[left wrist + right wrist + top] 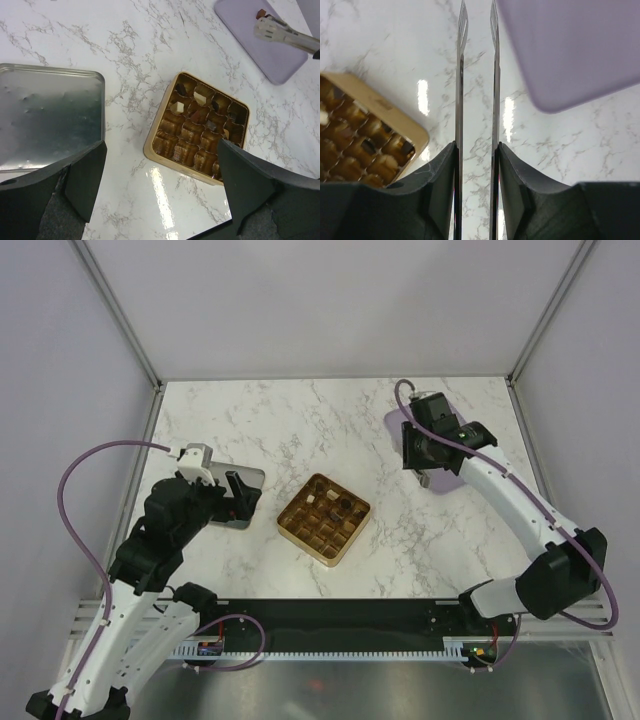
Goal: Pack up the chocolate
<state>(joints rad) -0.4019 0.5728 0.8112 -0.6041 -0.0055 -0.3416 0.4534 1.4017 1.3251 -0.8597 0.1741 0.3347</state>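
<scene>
Gleaming marble table [300,420], grey walls [330,300] — left jaws agape, right jaws gripping tongs [272,31]

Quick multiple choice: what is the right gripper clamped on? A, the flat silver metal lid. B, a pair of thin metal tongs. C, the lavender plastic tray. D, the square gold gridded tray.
B: in the right wrist view the right gripper is closed on both blades of the thin metal tongs, which stick out ahead of it.
</scene>
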